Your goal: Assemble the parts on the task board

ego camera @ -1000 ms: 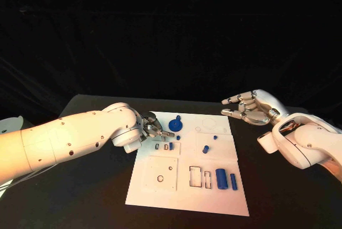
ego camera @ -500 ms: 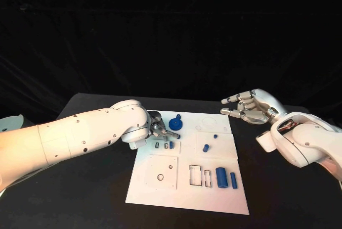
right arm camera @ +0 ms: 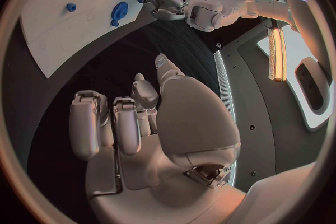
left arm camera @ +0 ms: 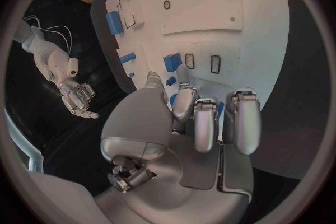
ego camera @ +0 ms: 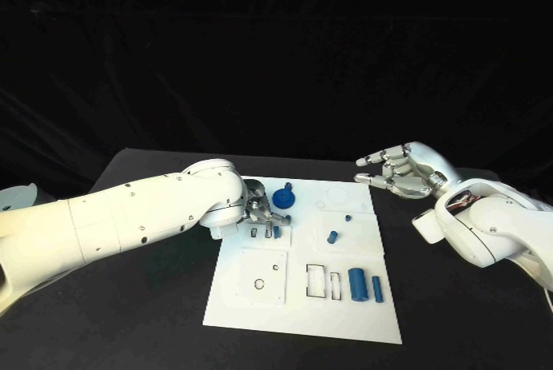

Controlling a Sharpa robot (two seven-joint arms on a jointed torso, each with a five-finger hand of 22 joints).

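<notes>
The left hand (ego camera: 260, 210) has edged over the white task board (ego camera: 302, 306), fingers curled at a small blue peg (left arm camera: 172, 61) (grasp unclear, likely lining up), while the open right hand (ego camera: 398, 174) waits beside the board.

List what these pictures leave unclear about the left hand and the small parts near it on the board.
- Left hand, head view: its own arm and curled fingers cover the fingertips, so whether it pinches a part cannot be told.
- Small blue part by the slots, left wrist view: contact with the fingers is too close to judge.
- Task board slots under the left hand, head view: partly covered, contents unclear.
- Right hand: held over the table, holding nothing.
</notes>
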